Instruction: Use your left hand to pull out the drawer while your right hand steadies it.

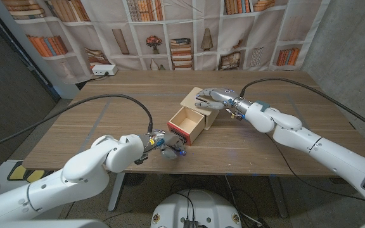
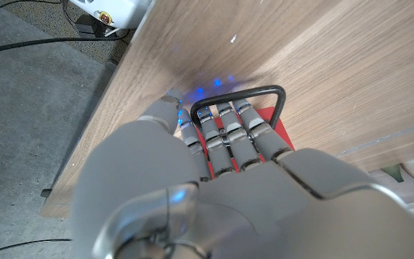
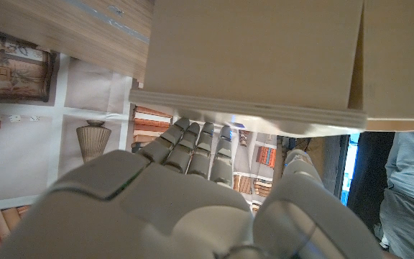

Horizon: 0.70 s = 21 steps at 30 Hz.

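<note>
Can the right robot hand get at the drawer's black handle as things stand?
Probably not: the right robot hand rests on the wooden box, and the left robot hand already hooks the black handle on the drawer.

Left robot hand (image 1: 168,146) grips open drawer (image 1: 187,125) front; right robot hand (image 1: 213,99) atop box (image 1: 201,101).

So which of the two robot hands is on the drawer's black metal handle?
The left hand, hooked through the black metal handle on the pulled-out drawer's red front; the right hand rests on the pale wooden box.
</note>
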### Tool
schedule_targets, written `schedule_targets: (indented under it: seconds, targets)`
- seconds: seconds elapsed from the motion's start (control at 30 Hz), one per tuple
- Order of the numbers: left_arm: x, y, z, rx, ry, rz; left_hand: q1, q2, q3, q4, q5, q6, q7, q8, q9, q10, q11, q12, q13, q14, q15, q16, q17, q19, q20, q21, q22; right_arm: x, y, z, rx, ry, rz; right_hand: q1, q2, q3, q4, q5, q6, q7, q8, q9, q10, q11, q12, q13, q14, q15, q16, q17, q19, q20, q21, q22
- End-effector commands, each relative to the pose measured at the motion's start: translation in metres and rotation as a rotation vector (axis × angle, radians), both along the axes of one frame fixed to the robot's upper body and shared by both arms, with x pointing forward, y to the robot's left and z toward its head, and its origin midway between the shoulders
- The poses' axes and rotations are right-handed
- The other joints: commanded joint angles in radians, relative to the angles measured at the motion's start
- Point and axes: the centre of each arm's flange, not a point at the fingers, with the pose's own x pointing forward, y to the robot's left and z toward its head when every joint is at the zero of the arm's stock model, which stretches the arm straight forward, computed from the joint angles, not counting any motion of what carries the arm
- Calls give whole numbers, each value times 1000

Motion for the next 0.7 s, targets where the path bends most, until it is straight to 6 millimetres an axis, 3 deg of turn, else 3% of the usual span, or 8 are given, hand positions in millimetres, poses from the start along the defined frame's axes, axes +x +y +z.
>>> schedule_targets:
  seconds: [0.03, 0.5, 0.7]
  targets:
    - [-9, -5, -8, -43, 21, 32, 31, 0, 16, -7, 10, 12, 30, -6, 5, -10, 2, -6, 5, -10, -39, -4, 2, 1, 9, -5, 1, 4, 3, 2, -18, 11, 11, -1, 9, 1, 0, 0, 9, -1, 1, 5, 8, 0, 7, 2, 1, -14, -2, 3, 7, -45, -6, 5]
    - [-19, -9, -12, -50, 23, 55, 55, 7, 42, -13, 26, -10, 36, -12, 6, -27, 6, -10, 6, -28, -38, -10, 4, -15, 8, -17, 0, 5, -2, 3, -13, 7, -1, -2, 9, 1, 0, 0, 8, -1, 0, 5, 4, 4, 5, 2, 1, -13, -2, 3, 7, -45, -10, 5]
    - [-22, -5, -2, -24, 10, 44, 52, 2, 42, -10, 28, -5, 31, -10, 6, -25, 4, -8, 6, -27, -38, -9, 4, -17, 6, -19, 0, 3, -2, 3, -14, 6, -4, -2, 9, 1, 0, 0, 9, 0, 0, 5, 4, 2, 5, 2, 1, -12, -2, 3, 7, -45, -11, 5]
